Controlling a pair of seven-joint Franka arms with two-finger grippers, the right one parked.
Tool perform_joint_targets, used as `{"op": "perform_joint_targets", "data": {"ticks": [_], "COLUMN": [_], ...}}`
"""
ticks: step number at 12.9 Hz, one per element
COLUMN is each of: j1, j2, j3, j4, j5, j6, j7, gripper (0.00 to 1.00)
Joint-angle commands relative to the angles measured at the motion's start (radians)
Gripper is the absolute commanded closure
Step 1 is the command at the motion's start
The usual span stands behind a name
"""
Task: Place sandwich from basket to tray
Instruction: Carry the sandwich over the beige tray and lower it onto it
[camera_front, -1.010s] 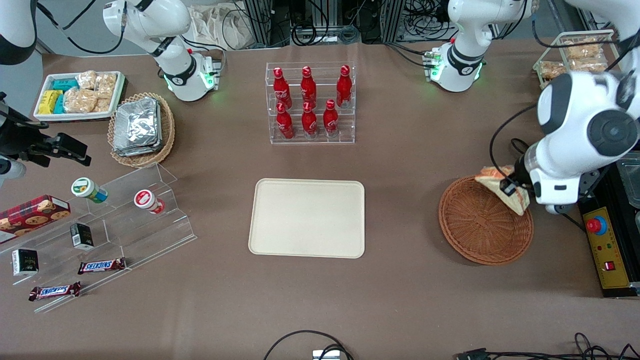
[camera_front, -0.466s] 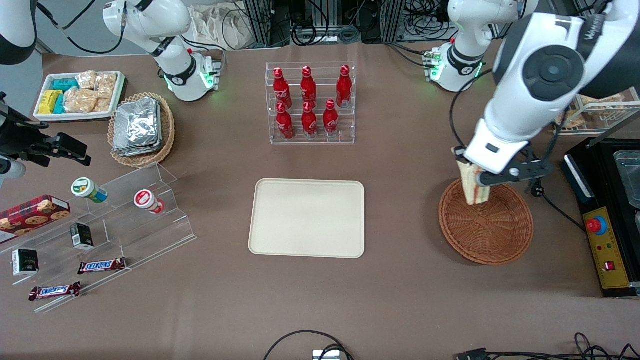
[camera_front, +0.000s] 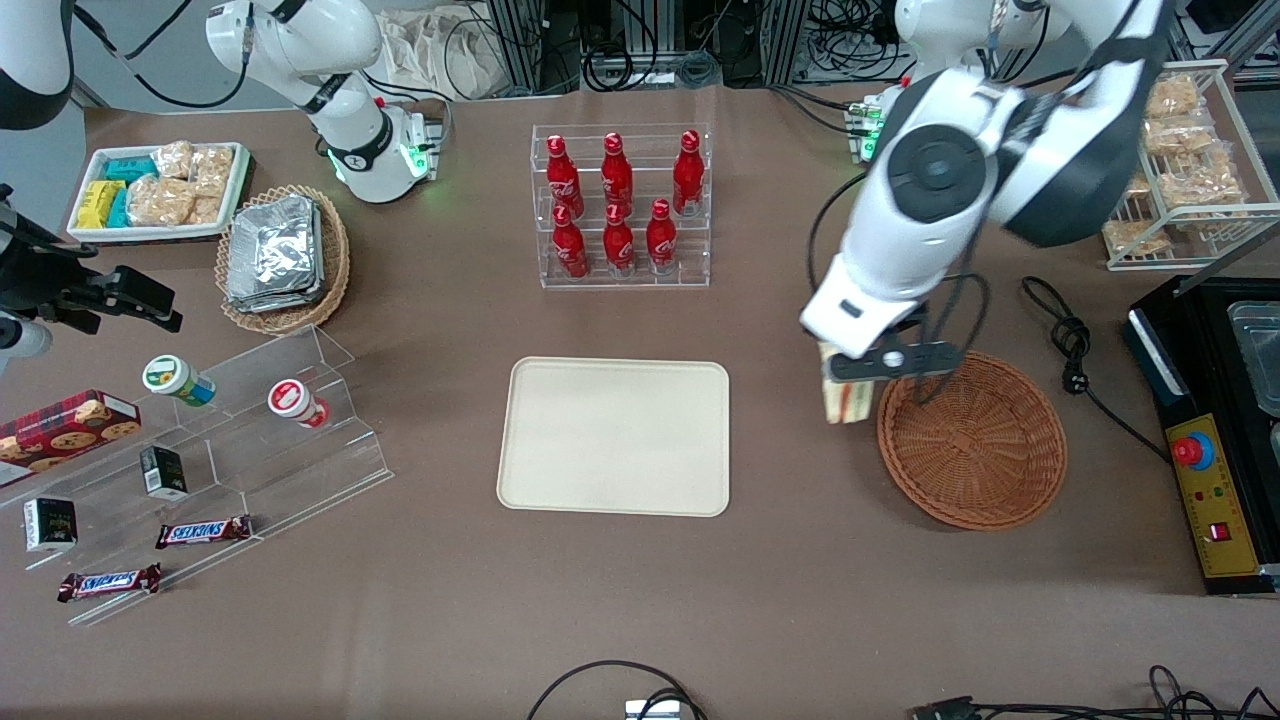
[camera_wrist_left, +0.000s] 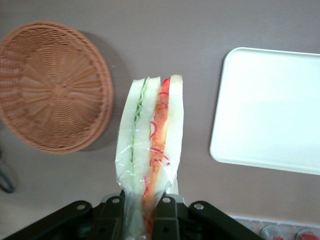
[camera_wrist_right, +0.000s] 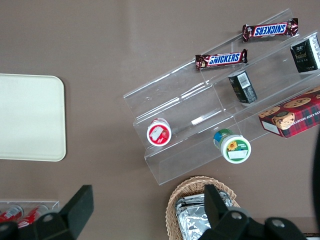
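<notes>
My gripper (camera_front: 850, 375) hangs in the air over the bare table between the basket (camera_front: 985, 450) and the tray (camera_front: 615, 435), shut on the sandwich (camera_front: 845, 400). The sandwich (camera_wrist_left: 150, 140) is a plastic-wrapped wedge of white bread with green and orange-red filling, pinched at its narrow end between the black fingers (camera_wrist_left: 167, 212) of my gripper (camera_wrist_left: 146, 212) and hanging point-up. The reddish-brown wicker basket (camera_wrist_left: 50, 85) holds nothing. The cream tray (camera_wrist_left: 270, 110) lies flat and bare.
A clear rack of red bottles (camera_front: 620, 205) stands farther from the front camera than the tray. A black cable (camera_front: 1075, 350) lies beside the basket, with a black control box (camera_front: 1215, 500) toward the working arm's end. A clear stepped shelf with snacks (camera_front: 200, 470) lies toward the parked arm's end.
My gripper has lifted the sandwich out of the basket and carried it sideways past the basket's rim toward the tray. The basket now sits with nothing in it.
</notes>
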Motion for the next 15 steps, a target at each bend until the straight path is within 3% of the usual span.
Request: {"op": "perform_joint_targets", "data": {"ticks": [1, 5, 10, 15], "j1": [-0.123, -0.197, -0.197, -0.222], "j2": [0.148, 0.375, 0.511, 0.547], "j3": [0.004, 0.006, 0.009, 0.010], "j4": [0.090, 0.184, 0.243, 0.254], "j5": [0.065, 0.203, 0.262, 0.285], "j6": [0.003, 0.120, 0.226, 0.227], "j7": [-0.081, -0.153, -0.111, -0.128], "gripper": [1.00, 1.00, 1.00, 1.00]}}
